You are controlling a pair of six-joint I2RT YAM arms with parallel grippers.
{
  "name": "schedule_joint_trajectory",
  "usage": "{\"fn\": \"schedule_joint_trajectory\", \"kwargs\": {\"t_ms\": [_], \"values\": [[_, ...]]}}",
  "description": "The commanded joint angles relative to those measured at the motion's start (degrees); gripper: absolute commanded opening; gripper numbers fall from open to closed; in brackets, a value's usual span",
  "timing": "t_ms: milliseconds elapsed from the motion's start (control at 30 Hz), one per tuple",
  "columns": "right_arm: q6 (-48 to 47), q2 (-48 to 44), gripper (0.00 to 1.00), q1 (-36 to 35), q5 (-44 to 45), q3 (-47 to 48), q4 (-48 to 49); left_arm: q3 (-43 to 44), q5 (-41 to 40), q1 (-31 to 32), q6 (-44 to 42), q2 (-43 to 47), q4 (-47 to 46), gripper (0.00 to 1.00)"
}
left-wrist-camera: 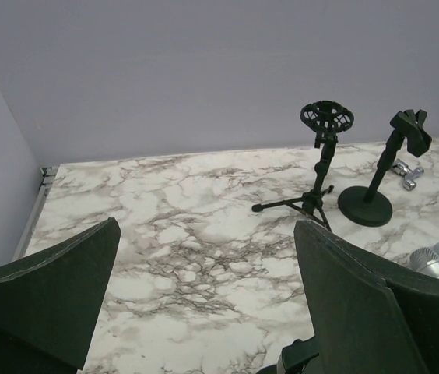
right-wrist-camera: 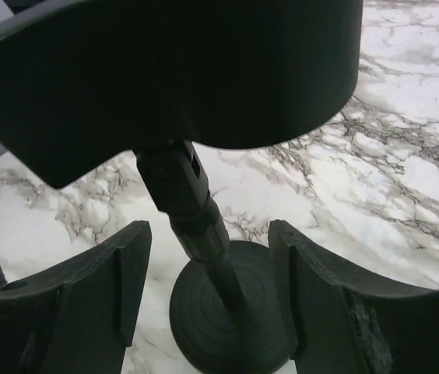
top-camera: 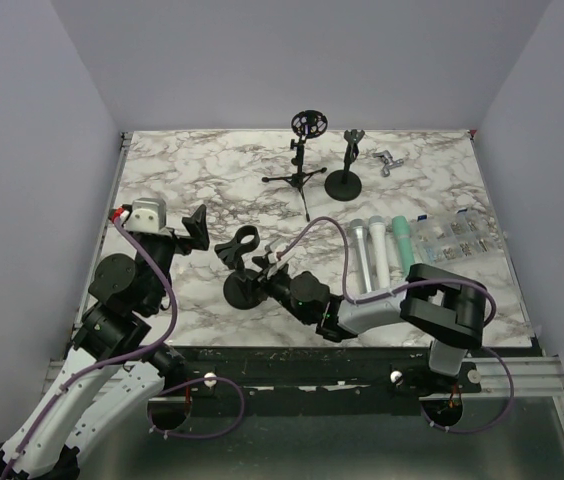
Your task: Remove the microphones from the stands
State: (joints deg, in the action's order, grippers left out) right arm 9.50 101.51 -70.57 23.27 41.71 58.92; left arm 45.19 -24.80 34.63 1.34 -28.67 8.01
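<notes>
the white and grey veined marble table (top-camera: 182, 170) carries everything. the right arm (top-camera: 432, 305) lies low and stretched leftward so its wrist meets the nearest black round-based stand (top-camera: 239, 290) from the side, at stem height. the left arm (top-camera: 127, 285) sits folded back on its own side, apparently held clear. far back stand a black tripod stand with a ring mount (top-camera: 305, 150) and a second black round-based stand (top-camera: 345, 172), both well apart from the arms. a clear compartmented plastic box (top-camera: 459, 238) lies at the right edge, and just beside it two silver microphones (top-camera: 358, 255) and one teal microphone (top-camera: 400, 245) lie flat, side by side, none on a stand. the near stand's black clip (top-camera: 239, 243) looks empty from above, though i cannot be sure. the right gripper (right-wrist-camera: 210, 234) is spread, one finger either side of the thin black stem (right-wrist-camera: 198, 204) without touching it, likely poised to steady it. the left gripper (top-camera: 198, 226) hangs spread wide over bare marble, pinching nothing.
</notes>
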Motion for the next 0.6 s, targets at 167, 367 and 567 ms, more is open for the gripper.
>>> {"fn": "schedule_joint_trajectory", "kwargs": {"t_ms": [167, 367, 567], "values": [[-6.37, 8.30, 0.41, -0.50, 10.86, 8.13, 5.18, 1.06, 1.41, 0.26, 0.59, 2.67, -0.08, 0.97], [-15.54, 12.95, 0.12, -0.21, 17.55, 12.77, 12.13, 1.19, 2.29, 0.24, 1.03, 3.75, 0.06, 0.97], [-18.04, 17.33, 0.03, 5.30, 16.76, 20.97, 11.55, 1.09, 1.97, 0.26, 0.93, 4.66, -0.16, 0.97]]}}
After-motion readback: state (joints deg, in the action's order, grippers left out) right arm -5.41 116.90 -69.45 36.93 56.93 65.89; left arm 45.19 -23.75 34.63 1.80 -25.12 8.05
